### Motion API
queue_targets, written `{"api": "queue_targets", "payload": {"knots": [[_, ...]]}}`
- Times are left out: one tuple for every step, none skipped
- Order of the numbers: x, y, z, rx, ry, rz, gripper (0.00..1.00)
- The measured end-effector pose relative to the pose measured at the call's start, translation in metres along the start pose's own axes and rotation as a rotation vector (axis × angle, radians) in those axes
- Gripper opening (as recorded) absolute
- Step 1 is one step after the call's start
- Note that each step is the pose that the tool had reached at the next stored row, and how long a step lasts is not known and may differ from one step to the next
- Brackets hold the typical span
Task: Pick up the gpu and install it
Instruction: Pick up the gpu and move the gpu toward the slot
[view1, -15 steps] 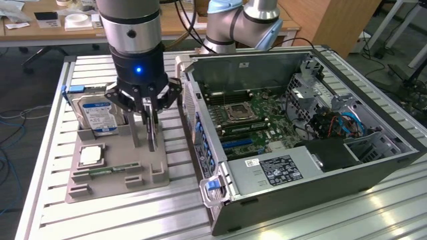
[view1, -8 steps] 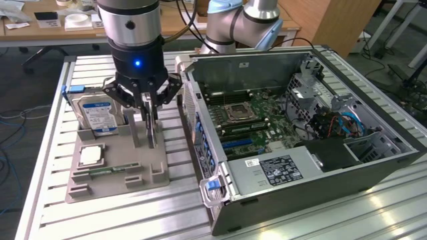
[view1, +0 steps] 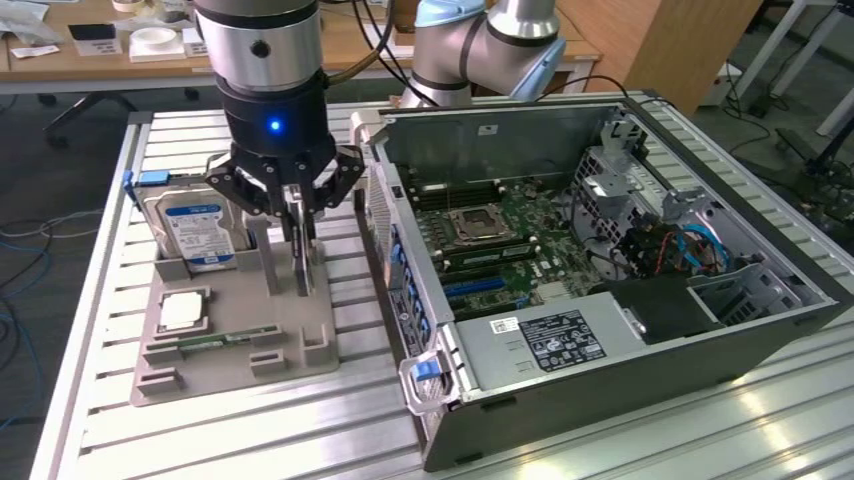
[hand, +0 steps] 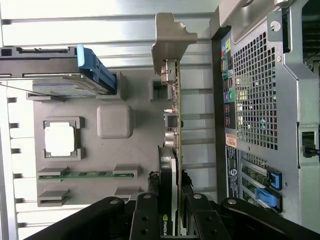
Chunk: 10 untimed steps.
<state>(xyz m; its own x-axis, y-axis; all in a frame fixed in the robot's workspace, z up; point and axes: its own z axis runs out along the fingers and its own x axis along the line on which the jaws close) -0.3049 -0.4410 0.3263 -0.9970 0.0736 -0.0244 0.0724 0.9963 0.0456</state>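
1. At the exterior view's left, a slatted metal table (view1: 267, 440) carries a grey holder tray (view1: 287, 350) of spare parts. A hard drive (view1: 200, 232) with a blue-white label stands upright at the tray's far-left corner. A square processor chip (view1: 183, 310) lies nearer, and a thin green memory stick (view1: 214, 340) stands on its long edge nearer again.

2. Just right of the hard drive, the robot arm hangs straight down over the tray with a blue light showing on its wrist. Its gripper (view1: 300, 225) is drawn narrow onto the top edge of the gpu (view1: 306, 265) — in the wrist view the black fingers (hand: 146, 220) press against either face of the card.

3. The gpu stands on edge along the tray's right side, between the hard drive and the computer case (view1: 627, 360). The wrist view shows its green board edge-on, its black cooler (hand: 166, 170) on the face turned toward the drive, and its silver bracket (hand: 170, 42) at the far end. Whether the lower edge sits in the tray's slot or just clear of it cannot be told.

4. At the right lies the open computer case, its perforated rear panel facing the tray and near the card. Its motherboard (view1: 507, 225) is exposed, and a blue latch (view1: 424, 370) sits at the near corner. A second arm's base (view1: 481, 40) stands beyond the case.
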Motion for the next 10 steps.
{"api": "queue_targets", "payload": {"knots": [[0.0000, 0.0000, 0.0000, 0.0000, 0.0000, 0.000, 0.27], [0.0000, 0.0000, 0.0000, 0.0000, 0.0000, 0.000, 0.27], [0.0000, 0.0000, -0.0003, 0.0000, 0.0001, 0.000, 0.27], [0.0000, 0.0000, -0.0009, 0.0003, 0.0003, 0.000, 0.27], [0.0000, 0.0001, -0.0017, 0.0003, 0.0003, 0.000, 0.27], [0.0000, 0.0001, -0.0027, 0.0001, 0.0001, 0.000, 0.27], [-0.0001, 0.0002, -0.0043, 0.0000, 0.0001, 0.000, 0.27], [-0.0001, 0.0003, -0.0058, 0.0001, 0.0001, 0.000, 0.27], [-0.0002, 0.0003, -0.0074, 0.0000, 0.0001, 0.000, 0.27], [-0.0002, 0.0004, -0.0091, 0.0000, 0.0000, 0.000, 0.27]]}}
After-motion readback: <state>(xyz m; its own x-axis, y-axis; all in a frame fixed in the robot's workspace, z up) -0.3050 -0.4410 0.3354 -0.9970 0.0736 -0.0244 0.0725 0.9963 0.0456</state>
